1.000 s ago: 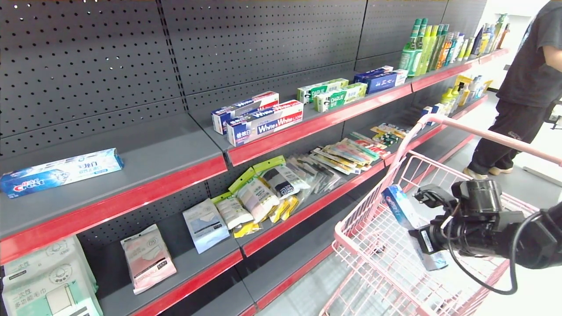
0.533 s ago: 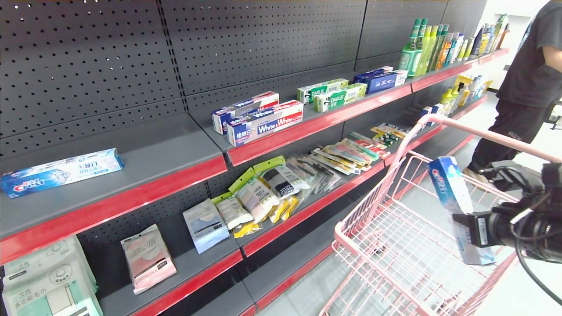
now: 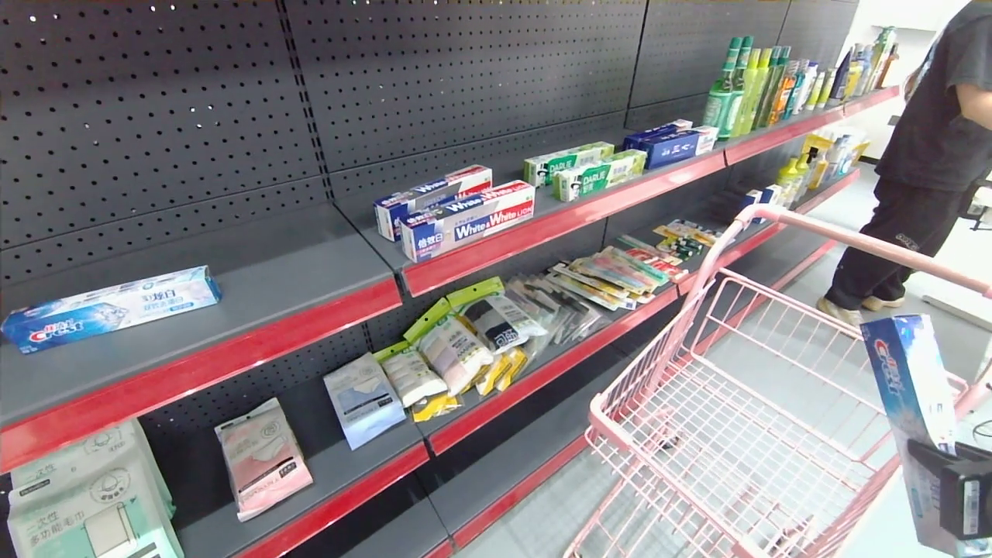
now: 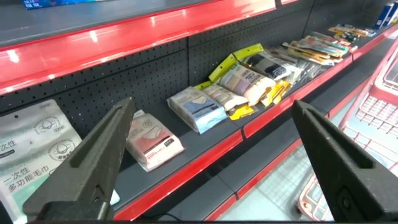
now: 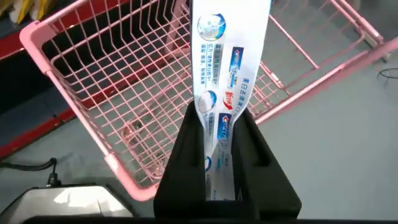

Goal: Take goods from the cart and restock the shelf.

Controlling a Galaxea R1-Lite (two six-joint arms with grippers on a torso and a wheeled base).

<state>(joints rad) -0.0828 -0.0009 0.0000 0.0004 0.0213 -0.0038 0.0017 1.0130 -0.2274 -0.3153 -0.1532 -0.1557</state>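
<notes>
My right gripper (image 5: 219, 134) is shut on a blue and white toothpaste box (image 5: 224, 68), held upright above the pink cart (image 5: 118, 93). In the head view that toothpaste box (image 3: 911, 403) stands on end at the far right, over the pink cart's (image 3: 620, 422) right side, with the right gripper (image 3: 949, 484) clamped on its lower part. A matching toothpaste box (image 3: 108, 306) lies on the upper shelf (image 3: 256, 341) at the left. My left gripper (image 4: 211, 162) is open with nothing between its fingers, low in front of the lower shelf (image 4: 205, 149).
More toothpaste boxes (image 3: 465, 209) and green ones (image 3: 589, 167) line the upper shelf, with bottles (image 3: 744, 77) farther right. Packets (image 3: 465, 341) and a pink pack (image 3: 260, 457) lie on the lower shelf. A person (image 3: 922, 155) stands beyond the cart.
My right gripper has lifted the toothpaste box out of the cart and carried it right and toward me, with the box now more upright. The shelf goods have not moved.
</notes>
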